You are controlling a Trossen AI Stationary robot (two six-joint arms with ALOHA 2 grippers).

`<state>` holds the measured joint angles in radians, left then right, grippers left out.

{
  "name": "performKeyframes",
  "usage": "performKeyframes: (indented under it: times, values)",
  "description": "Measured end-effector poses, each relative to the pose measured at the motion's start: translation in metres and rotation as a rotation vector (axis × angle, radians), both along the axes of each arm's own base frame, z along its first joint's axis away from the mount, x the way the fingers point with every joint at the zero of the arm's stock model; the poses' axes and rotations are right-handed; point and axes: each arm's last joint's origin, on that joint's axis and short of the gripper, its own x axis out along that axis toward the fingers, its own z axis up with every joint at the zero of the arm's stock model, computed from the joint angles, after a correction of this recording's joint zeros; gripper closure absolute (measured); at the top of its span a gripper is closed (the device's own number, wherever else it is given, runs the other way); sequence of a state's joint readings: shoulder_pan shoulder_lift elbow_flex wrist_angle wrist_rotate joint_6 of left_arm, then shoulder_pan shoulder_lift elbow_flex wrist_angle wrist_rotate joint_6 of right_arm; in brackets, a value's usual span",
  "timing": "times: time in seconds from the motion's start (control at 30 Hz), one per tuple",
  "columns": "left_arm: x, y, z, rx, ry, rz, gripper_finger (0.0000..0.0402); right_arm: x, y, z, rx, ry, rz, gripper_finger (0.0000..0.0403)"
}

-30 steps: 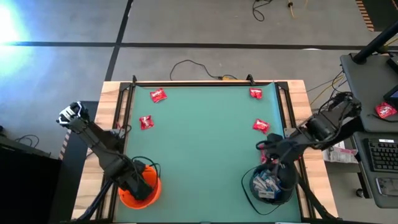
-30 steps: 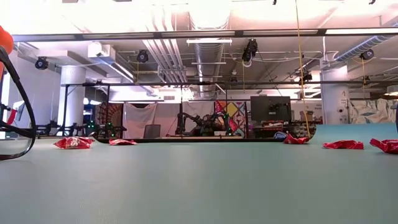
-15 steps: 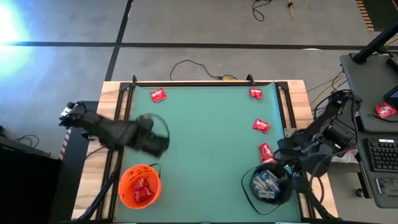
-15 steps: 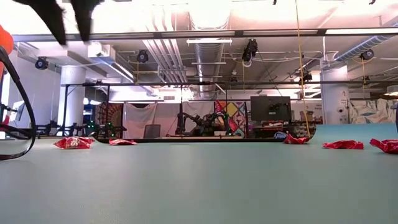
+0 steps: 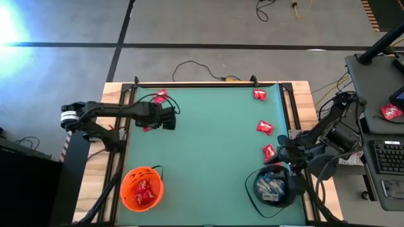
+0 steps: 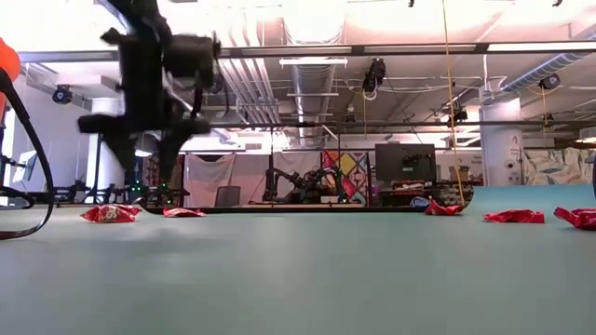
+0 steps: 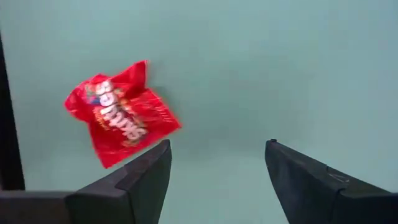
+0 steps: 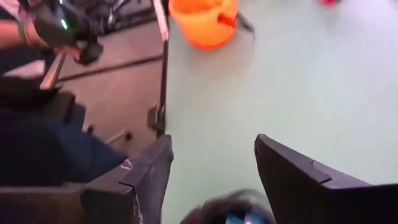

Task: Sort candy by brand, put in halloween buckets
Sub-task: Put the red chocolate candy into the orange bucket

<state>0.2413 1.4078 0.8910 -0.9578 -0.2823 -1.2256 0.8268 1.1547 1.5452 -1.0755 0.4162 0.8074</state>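
Loose candy in red wrappers lies flat on the green mat: one [image 7: 121, 112] just beside my left gripper [image 7: 214, 155], partly hidden under that arm in the high view [image 5: 146, 128], another [image 5: 160, 96] farther back, and three at the right [image 5: 265, 127]. My left gripper [image 5: 169, 118] hangs open above the mat, pointing down, with nothing between its fingers. The orange bucket [image 5: 142, 188] holds red candy. The black bucket [image 5: 273, 186] holds blue-and-white candy. My right gripper [image 5: 284, 154] hovers open and empty above the black bucket's far rim.
A black rail [image 5: 189, 84] frames the mat at the far edge, and wooden borders run along both sides. The orange bucket's wire handle [image 6: 28, 167] stands at the low view's left. The middle of the mat [image 5: 208, 145] is bare.
My left gripper has left the orange bucket and swung toward the table's far edge along the left side, turning as it went; it now hangs over the red candy at the left. My right arm has drawn back slightly toward the right edge, uncovering a red candy.
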Motion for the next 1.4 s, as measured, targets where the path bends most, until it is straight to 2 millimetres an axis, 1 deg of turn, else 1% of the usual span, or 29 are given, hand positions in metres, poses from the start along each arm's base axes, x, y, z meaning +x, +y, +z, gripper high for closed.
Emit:
performKeyframes:
  times: [0.1,0.17,0.27,0.4,0.53,0.6,0.7,0.8,0.93,1.07,1.2,1.27,1.4]
  values:
    - [-0.014,0.002,-0.017,0.005,0.067,0.073,0.0139,0.003,-0.001,0.002,-0.023,-0.049,-0.028,0.0184]
    - [-0.023,0.0,-0.021,0.022,0.129,0.098,0.0123,0.005,-0.002,0.004,-0.026,-0.068,-0.036,0.0184]
    - [-0.035,0.0,-0.027,0.029,0.155,0.154,0.0097,0.005,-0.002,0.004,-0.021,-0.072,-0.041,0.0184]
    - [-0.05,0.002,-0.04,0.085,0.073,0.308,0.0078,0.006,-0.005,0.004,-0.066,-0.094,-0.082,0.0184]
    - [-0.068,0.002,-0.057,0.134,-0.006,0.484,0.0075,0.007,-0.007,0.004,-0.11,-0.123,-0.137,0.0184]
    - [-0.073,0.002,-0.064,0.152,-0.047,0.524,0.0075,0.007,-0.007,0.004,-0.114,-0.126,-0.141,0.0184]
    - [-0.073,0.003,-0.073,0.184,-0.132,0.528,0.0075,0.007,-0.008,0.004,-0.117,-0.131,-0.147,0.0184]
    - [-0.069,0.005,-0.076,0.226,-0.184,0.52,0.0078,0.007,-0.008,0.004,-0.117,-0.133,-0.149,0.0184]
    - [-0.065,0.008,-0.077,0.271,-0.176,0.52,0.0087,0.007,-0.007,0.004,-0.106,-0.135,-0.156,0.0184]
    - [-0.055,0.013,-0.073,0.314,-0.21,0.501,0.009,0.007,-0.007,0.004,-0.065,-0.129,-0.186,0.0184]
    - [-0.047,0.016,-0.074,0.33,-0.22,0.459,0.009,0.008,-0.007,0.004,-0.051,-0.125,-0.197,0.0184]
    - [-0.047,0.016,-0.077,0.33,-0.193,0.46,0.0091,0.009,-0.006,0.003,-0.048,-0.121,-0.197,0.0184]
    - [-0.046,0.016,-0.085,0.327,-0.148,0.46,0.0091,0.009,-0.003,0.002,0.011,-0.087,-0.195,0.0184]
